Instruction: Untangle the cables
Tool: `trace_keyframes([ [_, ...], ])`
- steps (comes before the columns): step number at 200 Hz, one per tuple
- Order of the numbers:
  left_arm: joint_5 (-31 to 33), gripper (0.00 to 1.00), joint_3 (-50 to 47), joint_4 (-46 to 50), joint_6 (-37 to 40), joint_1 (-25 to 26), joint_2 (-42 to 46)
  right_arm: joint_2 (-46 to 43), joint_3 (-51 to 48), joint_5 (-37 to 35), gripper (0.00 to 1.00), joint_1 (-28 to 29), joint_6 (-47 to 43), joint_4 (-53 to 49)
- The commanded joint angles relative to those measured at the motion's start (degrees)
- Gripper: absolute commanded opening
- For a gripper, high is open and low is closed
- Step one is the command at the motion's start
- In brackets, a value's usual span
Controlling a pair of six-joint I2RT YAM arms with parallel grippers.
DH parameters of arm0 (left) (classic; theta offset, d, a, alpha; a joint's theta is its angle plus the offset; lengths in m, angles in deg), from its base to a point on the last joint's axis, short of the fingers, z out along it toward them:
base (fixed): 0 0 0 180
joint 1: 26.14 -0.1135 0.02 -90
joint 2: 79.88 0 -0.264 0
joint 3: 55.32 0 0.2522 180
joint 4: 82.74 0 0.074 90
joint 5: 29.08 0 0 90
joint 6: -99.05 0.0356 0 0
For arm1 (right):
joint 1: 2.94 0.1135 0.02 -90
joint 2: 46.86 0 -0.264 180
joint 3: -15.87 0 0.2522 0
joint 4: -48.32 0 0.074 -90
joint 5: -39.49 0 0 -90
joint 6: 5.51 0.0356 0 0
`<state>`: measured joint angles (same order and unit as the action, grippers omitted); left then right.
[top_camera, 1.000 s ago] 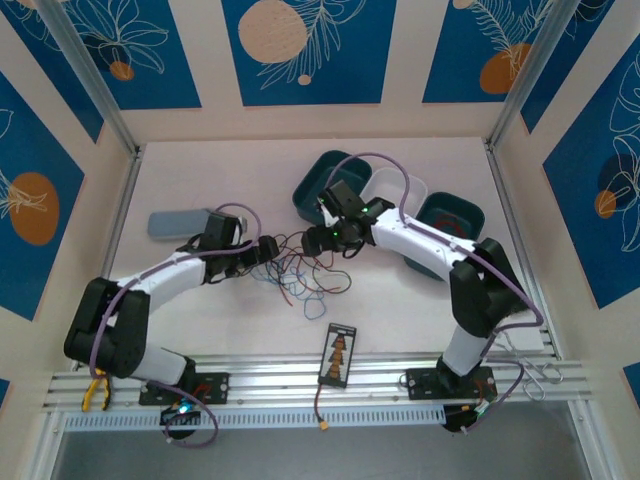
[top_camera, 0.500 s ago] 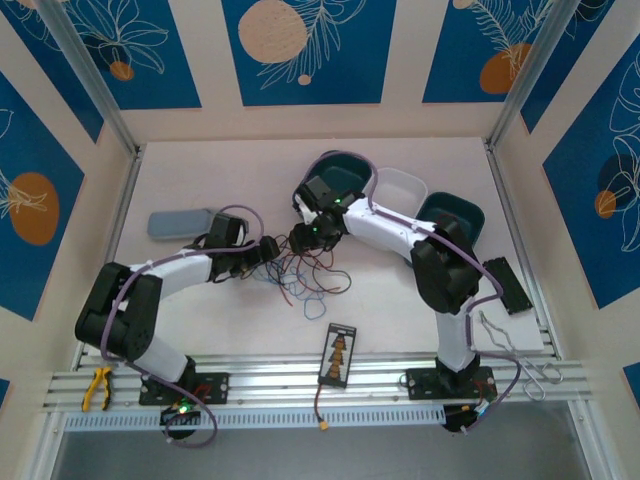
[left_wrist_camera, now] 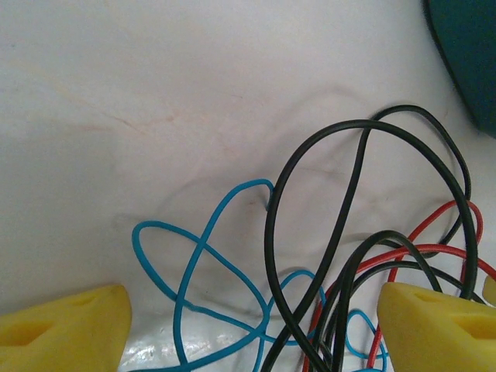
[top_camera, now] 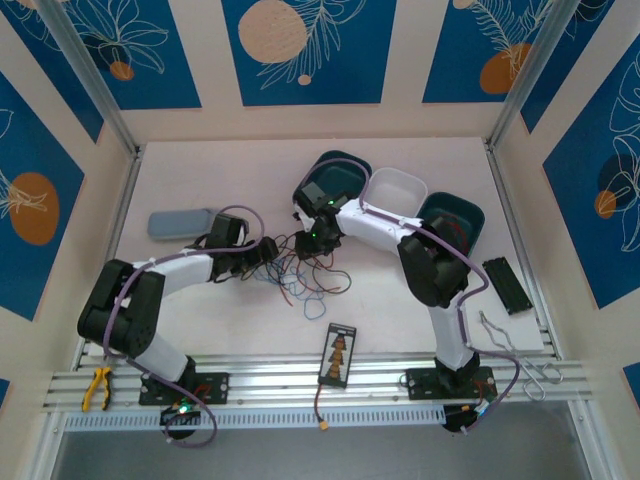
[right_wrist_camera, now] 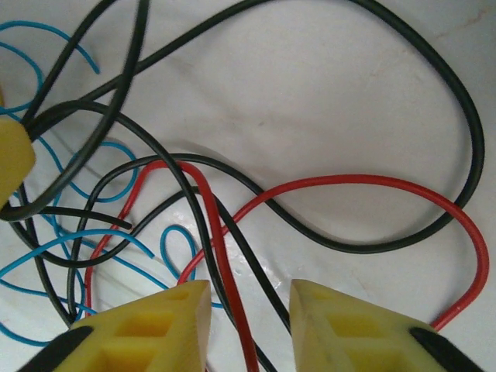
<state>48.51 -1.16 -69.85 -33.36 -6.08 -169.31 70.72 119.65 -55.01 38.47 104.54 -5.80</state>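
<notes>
Roughly at the middle of the bench (top_camera: pixel 215 170), well off every edge, the cables (top_camera: pixel 312 276) lie in a loose red, blue and black tangle, just on the near side of a teal tray (top_camera: pixel 345 160). The left claw (left_wrist_camera: pixel 256 325) stands wide, with blue and black loops between its fingers, gripping nothing. The right claw (right_wrist_camera: pixel 246 310) leaves a narrow gap; a red and a black wire run through it, unpinched.

Red, blue and black cables (top_camera: pixel 305 270) on a white bench (top_camera: pixel 230 172); left claw (left_wrist_camera: pixel 252 310) and right claw (right_wrist_camera: pixel 248 302) yellow-tipped; walls (top_camera: pixel 350 60) blue with peach discs and white leaf outlines.
</notes>
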Motion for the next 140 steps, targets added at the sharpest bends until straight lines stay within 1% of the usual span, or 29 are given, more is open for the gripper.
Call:
trace_keyframes([
  [1,-1.39,0.83,-0.06,-0.84,-0.64,0.42,-1.70,0.53,2.08,-0.07,0.26,0.45,-0.50,-1.81],
  [28,-1.41,0.82,-0.06,-0.81,-0.59,0.43,-1.48,0.32,3.06,-0.76,0.15,0.47,-0.64,-2.33],
  [86,-0.72,0.83,-0.24,0.05,-0.01,0.43,-0.01,-3.89,3.61,-4.08,0.00,0.44,-0.25,-2.50],
  [140,0.45,0.85,-1.46,-0.62,0.09,0.34,2.31,-11.12,1.37,-7.74,0.00,0.91,0.38,-0.06],
])
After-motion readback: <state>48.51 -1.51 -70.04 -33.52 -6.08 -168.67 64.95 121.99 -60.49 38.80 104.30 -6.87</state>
